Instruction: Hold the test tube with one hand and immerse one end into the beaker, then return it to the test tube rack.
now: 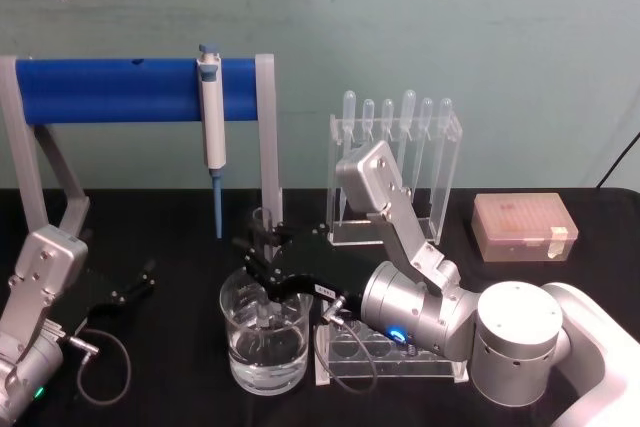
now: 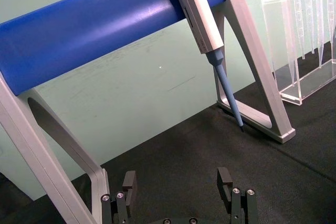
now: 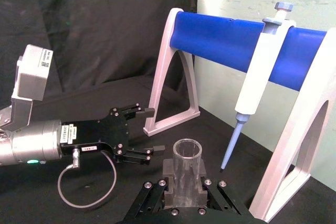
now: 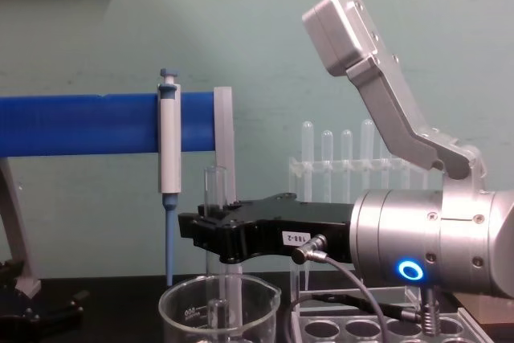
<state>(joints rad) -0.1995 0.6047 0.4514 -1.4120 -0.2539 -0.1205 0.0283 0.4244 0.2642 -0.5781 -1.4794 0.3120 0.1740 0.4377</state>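
My right gripper (image 1: 262,259) is shut on the test tube (image 1: 263,222), a clear glass tube held upright over the beaker (image 1: 264,339). The chest view shows the right gripper (image 4: 210,229) clamping the test tube (image 4: 214,186) at mid-length, with its lower end down inside the beaker (image 4: 181,311) below the rim. The beaker holds some clear liquid at the bottom. The right wrist view looks down on the tube's open rim (image 3: 187,148) between the fingers of the right gripper (image 3: 184,184). My left gripper (image 1: 135,282) rests open at the table's left, apart from the beaker.
A grey stand with a blue bar (image 1: 110,89) holds a blue-and-white pipettor (image 1: 212,122) just behind the beaker. A clear rack of pipettes (image 1: 400,162) stands at the back, an orange box (image 1: 524,227) to its right. A clear tube rack (image 1: 385,352) lies under my right wrist.
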